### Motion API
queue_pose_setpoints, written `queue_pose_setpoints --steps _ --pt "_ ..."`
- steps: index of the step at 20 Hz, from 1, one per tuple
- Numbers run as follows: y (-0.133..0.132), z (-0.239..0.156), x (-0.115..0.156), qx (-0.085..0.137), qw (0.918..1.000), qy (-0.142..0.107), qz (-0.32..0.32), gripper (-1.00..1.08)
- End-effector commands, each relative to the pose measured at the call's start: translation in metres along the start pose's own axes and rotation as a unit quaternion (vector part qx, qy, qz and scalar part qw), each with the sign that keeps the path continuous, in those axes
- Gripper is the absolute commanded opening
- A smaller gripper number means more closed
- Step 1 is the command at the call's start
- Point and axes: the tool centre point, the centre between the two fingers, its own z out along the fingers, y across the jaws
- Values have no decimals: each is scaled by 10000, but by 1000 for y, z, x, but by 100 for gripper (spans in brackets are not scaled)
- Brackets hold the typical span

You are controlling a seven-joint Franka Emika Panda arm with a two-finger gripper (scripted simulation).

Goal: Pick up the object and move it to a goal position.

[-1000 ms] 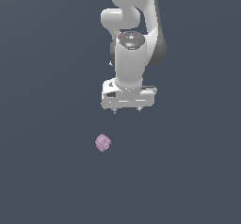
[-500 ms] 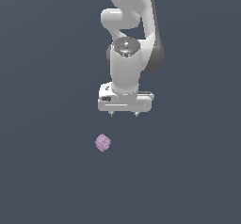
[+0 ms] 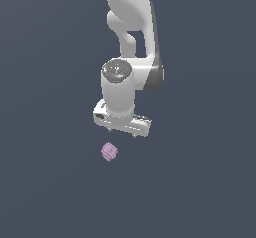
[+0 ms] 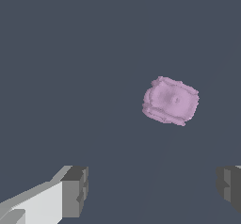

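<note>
Block [image 3: 109, 152] lying alone on dark floor [image 3: 200, 192]; gripper [image 4: 150, 190] hovering near, fingers [image 4: 75, 190] spread wide, holding nothing.

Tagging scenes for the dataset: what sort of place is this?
Likely a bare simulator scene: a flat, featureless dark grey floor, a white robot arm with an open gripper, and one small lilac block.

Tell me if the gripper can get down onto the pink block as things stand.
Probably yes. The gripper hangs open close to the pink block, with nothing between them. In the wrist view the block lies ahead of the spread fingers, not yet between them, so a short shift is needed.
</note>
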Motion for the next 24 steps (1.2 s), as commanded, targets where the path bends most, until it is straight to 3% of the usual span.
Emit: queue_pose_setpoints --steps 1,12,24 --pt "11 12 13 -12 9990 -23 443 100" --pt "43 48 46 -76 9854 -66 1701 100" --pt "48 61 50 -92 9818 -72 1894 100"
